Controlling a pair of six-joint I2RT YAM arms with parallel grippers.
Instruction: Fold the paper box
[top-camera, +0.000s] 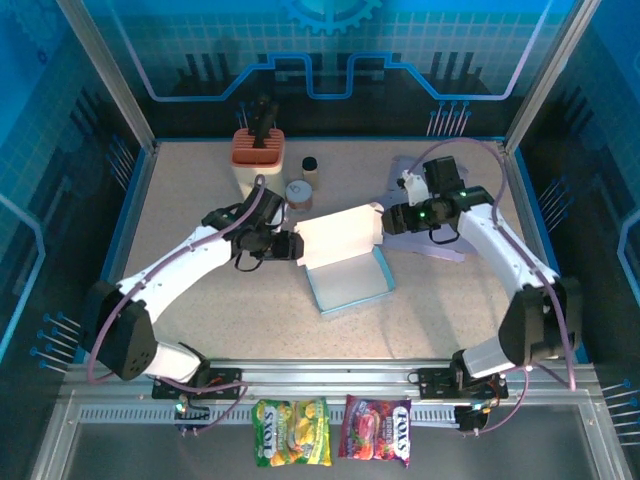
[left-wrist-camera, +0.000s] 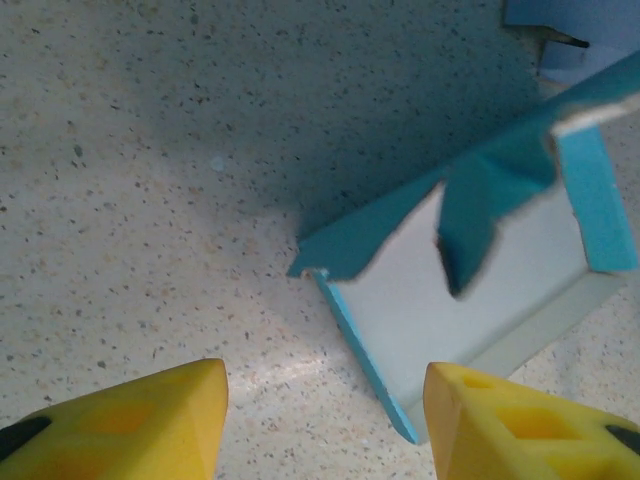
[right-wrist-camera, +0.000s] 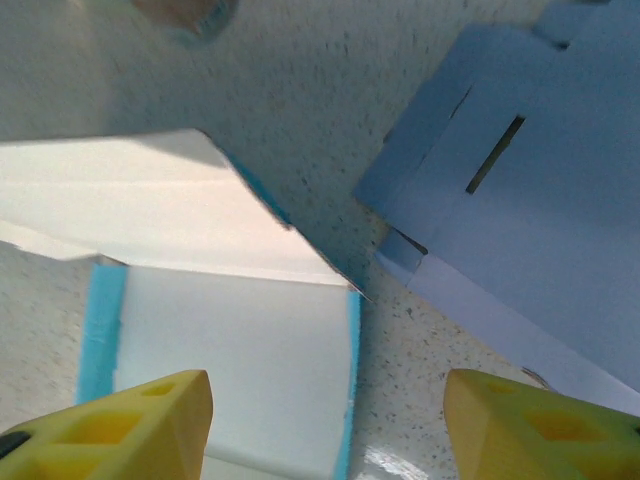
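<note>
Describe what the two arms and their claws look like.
The left arm and right arm have white links, black joints and a lilac cable looping alongside. A green light shows on the right wrist. The left claw and right claw have wedge-shaped yellow fingers with square recesses.

Robot test cell in a lab, fitted out as a demo booth.

Fenced by silver aluminium posts (top-camera: 110, 75) and blue printed panels (top-camera: 330, 60) with a gear motif (top-camera: 330, 12) and circuit-style lines, well beyond the left hand (top-camera: 290, 247) and the right hand (top-camera: 385, 218). Speckled tabletop (top-camera: 200, 200) beneath both hands, edged in blue. Slotted metal rail (top-camera: 330, 375) well behind the hands, with the arm bases (top-camera: 215, 381) bolted onto it. Yellow-green snack packet (top-camera: 291, 432) and pink snack packet (top-camera: 377, 430) laid side by side behind the rail, further back from the hands.
</note>
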